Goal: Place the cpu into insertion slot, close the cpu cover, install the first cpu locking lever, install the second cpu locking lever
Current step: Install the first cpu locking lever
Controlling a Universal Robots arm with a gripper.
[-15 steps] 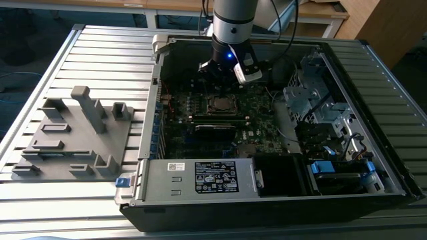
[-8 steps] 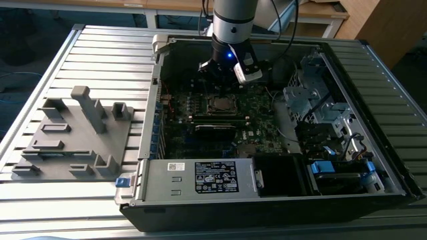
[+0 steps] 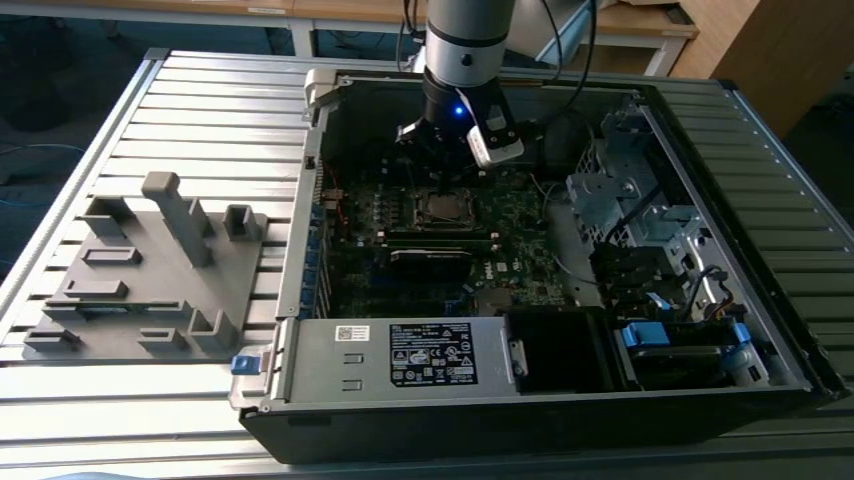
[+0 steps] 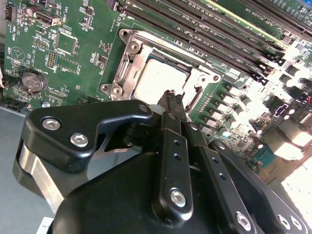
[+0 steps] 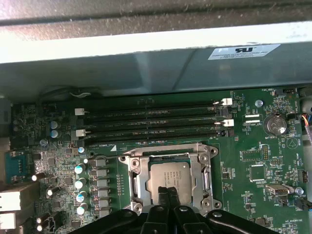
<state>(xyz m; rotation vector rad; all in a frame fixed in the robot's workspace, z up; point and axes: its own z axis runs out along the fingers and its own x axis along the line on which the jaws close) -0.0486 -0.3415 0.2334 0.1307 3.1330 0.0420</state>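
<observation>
- The cpu (image 5: 168,174) is seated in the socket (image 5: 209,152), in the far half of the case (image 3: 534,405).
- The cover (image 5: 142,178) appears lowered around it.
- Whether the levers are latched cannot be told.
- The gripper (image 5: 168,191), fingers together and holding nothing, is poised over the cpu's edge.

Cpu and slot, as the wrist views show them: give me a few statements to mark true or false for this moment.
1. The cpu lies in the slot. True.
2. The fingers are spread wide apart. False: they are shut together, just above the cpu's edge.
3. The cover stands upright. False: it lies flat, framing the cpu.
4. Long memory slots run alongside the slot. True.
</observation>
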